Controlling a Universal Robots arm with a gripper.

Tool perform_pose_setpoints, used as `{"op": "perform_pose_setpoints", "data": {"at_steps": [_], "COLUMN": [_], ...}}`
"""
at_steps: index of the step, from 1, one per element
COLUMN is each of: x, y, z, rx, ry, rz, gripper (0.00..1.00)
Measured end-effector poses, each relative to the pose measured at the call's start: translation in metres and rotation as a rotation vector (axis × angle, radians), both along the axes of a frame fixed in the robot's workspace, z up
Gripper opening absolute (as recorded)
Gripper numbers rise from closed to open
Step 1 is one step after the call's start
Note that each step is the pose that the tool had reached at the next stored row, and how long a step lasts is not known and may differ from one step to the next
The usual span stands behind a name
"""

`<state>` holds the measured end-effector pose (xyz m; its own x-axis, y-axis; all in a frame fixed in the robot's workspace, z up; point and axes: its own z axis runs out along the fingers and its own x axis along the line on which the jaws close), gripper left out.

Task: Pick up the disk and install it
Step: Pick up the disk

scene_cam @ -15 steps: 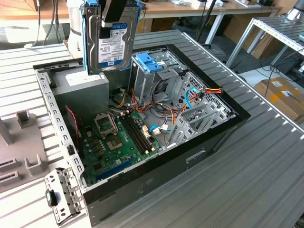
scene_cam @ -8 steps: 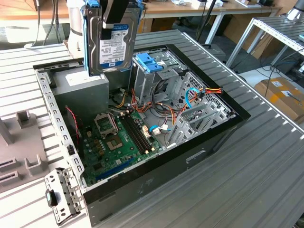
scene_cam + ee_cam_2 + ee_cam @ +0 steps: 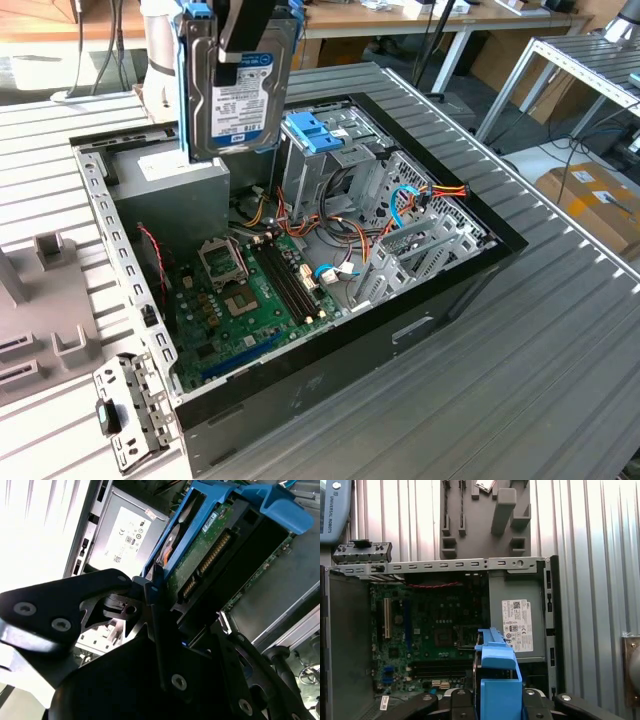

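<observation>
Item: disk [image 3: 245,105]. Hangs upright above the open case [image 3: 300,395], near the power supply [image 3: 170,185], at 11 o'clock in the exterior view. The gripper [image 3: 232,70] pinches it across its flat faces.

Handling (judged): stiff, dense, smooth metal that is sensitive to knocks. Avoid the bare circuit board [image 3: 197,570]. The blue side rails [image 3: 497,680] are the safer hold.

Clearance: drive cage [image 3: 325,140] close at 4 o'clock, cables [image 3: 400,205] beyond, open air above.
</observation>
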<state>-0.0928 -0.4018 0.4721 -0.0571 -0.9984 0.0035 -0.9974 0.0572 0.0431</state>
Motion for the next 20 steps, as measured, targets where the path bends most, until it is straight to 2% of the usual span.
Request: {"op": "perform_pose_setpoints", "data": {"at_steps": [20], "x": [0.0011], "y": [-0.0135], "z": [-0.0004], "rx": [-0.0001], "ry": [0.0001], "rz": [0.0], "gripper": [0.36]}}
